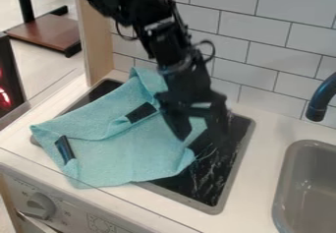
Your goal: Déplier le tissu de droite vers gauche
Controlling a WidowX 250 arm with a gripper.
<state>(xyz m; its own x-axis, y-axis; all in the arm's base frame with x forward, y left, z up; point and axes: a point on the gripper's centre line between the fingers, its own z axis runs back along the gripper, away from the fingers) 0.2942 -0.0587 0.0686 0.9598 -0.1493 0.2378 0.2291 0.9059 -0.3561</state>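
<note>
My gripper (201, 136) hangs over the right part of the cloth, with its two fingers spread apart. The light blue cloth (131, 153) lies crumpled across the left and middle of the black stove top (210, 178). Its upper left part is folded over in a long ridge, and a corner stands up at the back. Some of the cloth shows behind and between the fingers; whether it touches them I cannot tell. Two dark patches show on the cloth, one near its middle and one at its left.
On the right are a grey sink (308, 188) and a dark blue faucet (322, 97). A white tiled wall (263, 50) stands behind the counter (263, 138), and a wooden post (96, 35) rises at the back left. A knob (41, 205) is on the front panel.
</note>
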